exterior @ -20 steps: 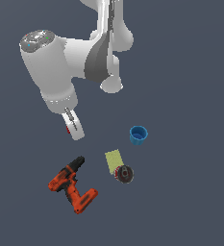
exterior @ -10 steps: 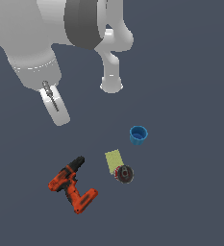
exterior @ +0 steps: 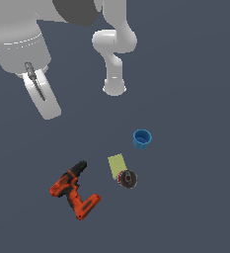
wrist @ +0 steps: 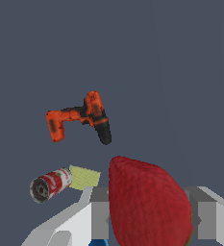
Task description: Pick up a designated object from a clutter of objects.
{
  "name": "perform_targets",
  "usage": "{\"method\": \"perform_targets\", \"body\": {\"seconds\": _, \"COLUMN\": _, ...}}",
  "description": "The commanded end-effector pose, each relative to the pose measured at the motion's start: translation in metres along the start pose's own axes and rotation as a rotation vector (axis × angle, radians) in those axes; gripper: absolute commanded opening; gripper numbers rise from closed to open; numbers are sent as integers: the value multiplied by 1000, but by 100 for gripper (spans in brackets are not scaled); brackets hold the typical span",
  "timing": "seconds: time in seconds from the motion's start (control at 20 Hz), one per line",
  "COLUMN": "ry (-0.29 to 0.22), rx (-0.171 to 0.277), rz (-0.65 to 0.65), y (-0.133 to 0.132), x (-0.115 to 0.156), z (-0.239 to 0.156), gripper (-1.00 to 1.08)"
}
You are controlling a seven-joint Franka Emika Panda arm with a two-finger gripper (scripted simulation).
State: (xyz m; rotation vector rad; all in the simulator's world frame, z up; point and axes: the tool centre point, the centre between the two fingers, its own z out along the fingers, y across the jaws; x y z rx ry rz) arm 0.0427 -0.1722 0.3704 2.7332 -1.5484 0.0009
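In the wrist view, the strawberry [wrist: 149, 204] is seen closest of all, a large red, dimpled body filling the space between the two grey fingers [wrist: 96, 216] of the gripper [wrist: 149, 218], which are closed against its sides. The fruit is thus held off the floor, clamped between the widely spread jaws. In the exterior view the gripper [exterior: 37, 89] is seen high at about ten o'clock from the scene's middle, well apart from the clutter; the strawberry itself cannot be made out there.

Farther off, on the dark grey floor [exterior: 185, 207], the rest of the clutter is spread. A dark round disc with a red rim, shown in the wrist view as a short red-and-white can [wrist: 50, 185] [exterior: 127, 178] lying on its side, is found touching a pale yellow-green flat rectangle [wrist: 84, 177] [exterior: 116, 164], which lies at eleven o'clock of it in the exterior view. The orange-black power drill [exterior: 73, 189] [wrist: 80, 120] is laid flat at nine o'clock of the can, apart from it. A blue cup [exterior: 142, 139] stands upright at one o'clock of the rectangle, near but not touching. Beyond, at twelve o'clock, the arm's white base [exterior: 114, 89] is planted.
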Motion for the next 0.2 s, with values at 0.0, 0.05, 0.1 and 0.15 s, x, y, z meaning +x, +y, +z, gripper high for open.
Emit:
{"method": "perform_targets", "body": {"seconds": 0.0, "ry": 0, "rx": 0, "rz": 0, "y": -1, "x": 1, "z": -5, "gripper": -100}}
{"method": "perform_targets", "body": {"seconds": 0.05, "ry": 0, "rx": 0, "rz": 0, "y": -1, "x": 2, "z": -6, "gripper": -100}}
{"method": "perform_targets", "body": {"seconds": 0.1, "ry": 0, "rx": 0, "rz": 0, "y": -1, "x": 2, "z": -6, "gripper": -100}}
{"method": "perform_targets", "body": {"seconds": 0.15, "ry": 0, "rx": 0, "rz": 0, "y": -1, "x": 2, "z": -7, "gripper": -100}}
